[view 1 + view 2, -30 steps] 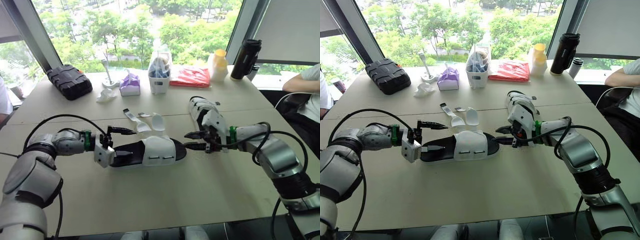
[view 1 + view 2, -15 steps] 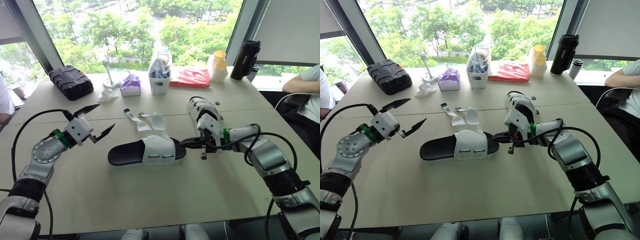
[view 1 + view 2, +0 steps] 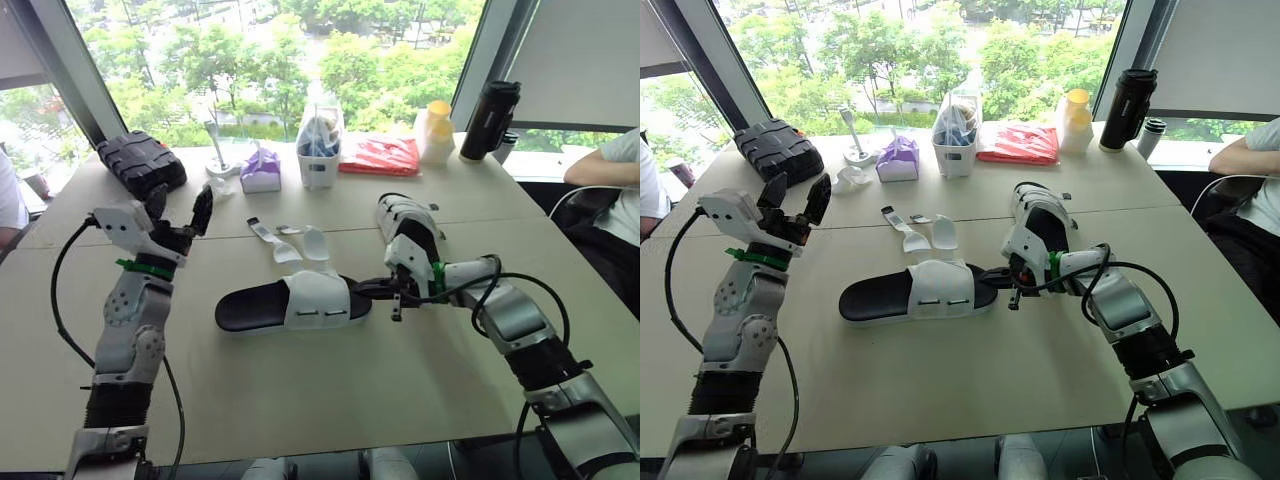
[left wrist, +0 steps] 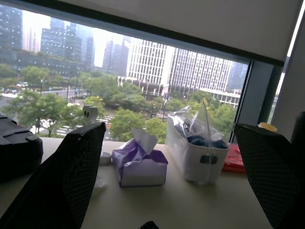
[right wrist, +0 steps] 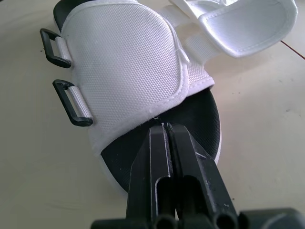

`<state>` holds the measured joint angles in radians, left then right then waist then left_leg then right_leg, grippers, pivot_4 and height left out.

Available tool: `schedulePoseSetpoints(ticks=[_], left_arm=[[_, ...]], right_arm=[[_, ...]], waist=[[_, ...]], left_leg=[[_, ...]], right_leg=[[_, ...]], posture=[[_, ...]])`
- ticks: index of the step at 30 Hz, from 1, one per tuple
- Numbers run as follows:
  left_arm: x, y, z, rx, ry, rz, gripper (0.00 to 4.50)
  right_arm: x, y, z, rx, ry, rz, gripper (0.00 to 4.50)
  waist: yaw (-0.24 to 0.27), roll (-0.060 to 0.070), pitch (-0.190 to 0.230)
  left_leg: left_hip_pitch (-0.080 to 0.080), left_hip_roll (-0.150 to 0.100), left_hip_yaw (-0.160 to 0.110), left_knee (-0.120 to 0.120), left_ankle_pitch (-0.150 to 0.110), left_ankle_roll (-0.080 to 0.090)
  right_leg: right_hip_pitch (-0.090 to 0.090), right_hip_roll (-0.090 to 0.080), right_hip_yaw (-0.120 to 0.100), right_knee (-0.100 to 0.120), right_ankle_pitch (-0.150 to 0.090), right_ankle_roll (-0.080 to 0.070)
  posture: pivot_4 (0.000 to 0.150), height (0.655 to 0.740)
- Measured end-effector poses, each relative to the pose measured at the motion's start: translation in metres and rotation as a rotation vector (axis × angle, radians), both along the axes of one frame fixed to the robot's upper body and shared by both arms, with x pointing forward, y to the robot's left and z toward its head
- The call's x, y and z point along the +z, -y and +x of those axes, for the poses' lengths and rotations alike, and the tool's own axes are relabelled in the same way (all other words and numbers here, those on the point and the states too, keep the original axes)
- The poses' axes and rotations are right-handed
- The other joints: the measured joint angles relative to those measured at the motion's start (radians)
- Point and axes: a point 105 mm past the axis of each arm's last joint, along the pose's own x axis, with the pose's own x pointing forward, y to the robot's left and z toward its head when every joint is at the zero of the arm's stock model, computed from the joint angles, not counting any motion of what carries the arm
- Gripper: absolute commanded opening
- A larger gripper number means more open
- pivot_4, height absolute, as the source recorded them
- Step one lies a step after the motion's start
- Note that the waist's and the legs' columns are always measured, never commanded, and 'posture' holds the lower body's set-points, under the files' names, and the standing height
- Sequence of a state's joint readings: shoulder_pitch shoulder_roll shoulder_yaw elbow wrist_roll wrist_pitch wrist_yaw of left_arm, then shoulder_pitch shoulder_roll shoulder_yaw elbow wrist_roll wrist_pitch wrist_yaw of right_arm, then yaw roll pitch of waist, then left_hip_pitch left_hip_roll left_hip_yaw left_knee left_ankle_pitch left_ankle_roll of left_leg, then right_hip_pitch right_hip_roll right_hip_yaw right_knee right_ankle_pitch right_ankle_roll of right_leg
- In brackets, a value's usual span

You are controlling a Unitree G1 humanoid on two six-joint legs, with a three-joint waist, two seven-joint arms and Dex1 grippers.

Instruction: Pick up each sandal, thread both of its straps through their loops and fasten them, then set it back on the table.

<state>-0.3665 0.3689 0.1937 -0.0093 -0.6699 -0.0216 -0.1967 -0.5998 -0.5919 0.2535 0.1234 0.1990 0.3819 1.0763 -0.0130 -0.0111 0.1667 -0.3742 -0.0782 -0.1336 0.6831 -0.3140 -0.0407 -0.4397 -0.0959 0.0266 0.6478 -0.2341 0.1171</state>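
Note:
A sandal (image 3: pixel 290 303) with a black sole and white upper lies flat mid-table. Its two white straps (image 3: pixel 290 245) lie loose behind it, and two black loops (image 5: pixel 71 102) are attached on its near side. My right gripper (image 3: pixel 368 289) is shut, its tips resting at the hem of the white upper (image 5: pixel 128 62) over the toe end. A second sandal (image 3: pixel 405 222) sits just behind that arm. My left gripper (image 3: pixel 180 208) is raised well left of the sandal, open wide with nothing between its fingers (image 4: pixel 71 181).
Along the window stand a black case (image 3: pixel 140 160), a purple tissue pack (image 4: pixel 140 164), a white basket (image 4: pixel 200 148), a red packet (image 3: pixel 380 155), a yellow bottle (image 3: pixel 437 130) and a black flask (image 3: pixel 490 118). A person's arm (image 3: pixel 605 160) rests at the far right.
My left gripper has left the sandal's heel and swung up and to the left, still open. The right gripper has closed at the toe end. The sandal lies still.

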Motion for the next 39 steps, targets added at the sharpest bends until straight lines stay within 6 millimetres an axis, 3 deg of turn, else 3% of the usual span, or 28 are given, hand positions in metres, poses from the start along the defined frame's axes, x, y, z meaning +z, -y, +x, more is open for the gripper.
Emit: schedulePoseSetpoints(ticks=[8,14,18,25,31,39], left_arm=[[-0.025,0.021,-0.006,-0.088,-0.113,-0.168,4.5],[-0.034,0.027,-0.013,-0.122,-0.162,-0.158,4.5],[-0.035,0.023,-0.014,-0.115,-0.172,-0.16,4.5],[-0.035,0.018,-0.016,-0.096,-0.175,-0.153,4.5],[-0.036,0.017,-0.017,-0.095,-0.177,-0.146,4.5],[-0.039,0.019,-0.016,-0.115,-0.2,-0.141,4.5]], right_arm=[[-0.005,-0.011,0.005,0.018,0.026,0.034,0.03],[-0.011,-0.013,-0.001,0.069,0.008,0.021,0.03],[-0.027,-0.016,-0.014,0.11,-0.06,0.037,0.03],[-0.029,-0.022,-0.018,0.128,-0.065,0.086,0.03],[-0.033,-0.038,-0.014,0.142,-0.049,0.149,0.03],[-0.035,-0.042,-0.006,0.189,0.0,0.096,0.03]], waist=[[-0.002,0.0,0.0],[0.0,0.0,0.0],[0.001,0.0,0.0],[-0.001,0.0,0.0],[-0.001,0.0,0.0],[-0.002,0.0,0.0]], left_leg=[[0.0,0.0,0.0,0.0,0.001,-0.002],[0.001,0.0,0.0,0.0,0.001,-0.002],[0.001,0.0,0.0,0.0,0.0,0.0],[0.002,0.001,0.0,0.0,0.0,0.0],[0.002,0.001,0.0,0.0,0.0,-0.001],[0.003,0.001,0.0,-0.001,0.0,0.0]], right_leg=[[0.0,0.001,0.0,0.0,0.0,0.0],[0.001,0.001,0.0,-0.001,0.0,-0.001],[0.002,0.001,0.0,-0.002,0.0,-0.001],[0.002,0.002,0.0,-0.002,0.0,-0.001],[0.002,0.002,0.0,-0.002,0.001,-0.001],[0.004,0.003,0.0,-0.002,0.001,-0.002]], posture=[[0.15,0.74],[0.15,0.74],[0.15,0.74],[0.15,0.74],[0.15,0.74],[0.15,0.74]])
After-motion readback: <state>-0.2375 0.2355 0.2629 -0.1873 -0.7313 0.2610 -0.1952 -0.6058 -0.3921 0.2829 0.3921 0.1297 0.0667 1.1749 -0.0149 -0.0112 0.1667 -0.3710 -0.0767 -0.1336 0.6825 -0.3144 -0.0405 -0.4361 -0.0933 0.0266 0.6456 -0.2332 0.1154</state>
